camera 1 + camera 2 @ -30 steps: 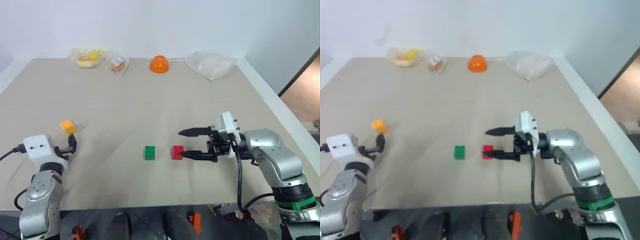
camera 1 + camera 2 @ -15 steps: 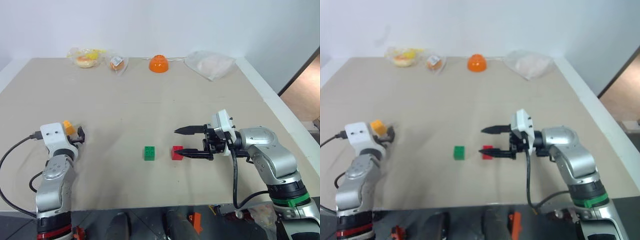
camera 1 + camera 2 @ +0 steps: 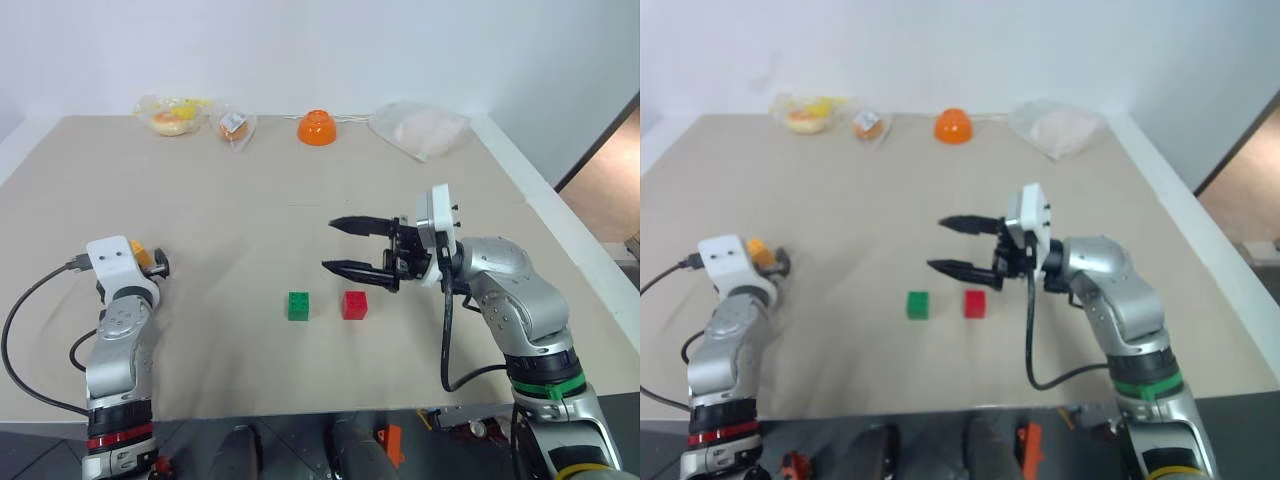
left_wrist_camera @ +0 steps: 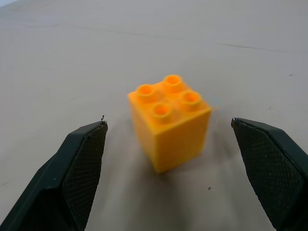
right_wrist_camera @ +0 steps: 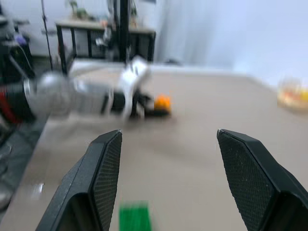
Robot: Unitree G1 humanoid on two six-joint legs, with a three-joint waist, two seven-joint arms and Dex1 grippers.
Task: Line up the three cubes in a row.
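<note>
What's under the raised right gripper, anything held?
Nothing held: the right gripper hangs open above bare beige table. The small red studded plastic block sits nearer the robot, untouched; the green studded block sits beside it.

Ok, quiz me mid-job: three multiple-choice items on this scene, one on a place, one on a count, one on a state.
1. Where is the yellow-orange studded plastic block?
A. Beside the red block
B. Between the left gripper's open jaws
C. In the orange bowl

2. How many blocks sit side by side at the table's middle?
A. Two
B. Three
C. None

3. The right gripper is:
A. Shut on the red block
B. Resting on the table
C. Open, holding nothing

Answers:
1 B, the left wrist view shows it standing between the fingers, untouched.
2 A, only the green studded block and the red studded block.
3 C, its jaws gape above the red block.
</note>
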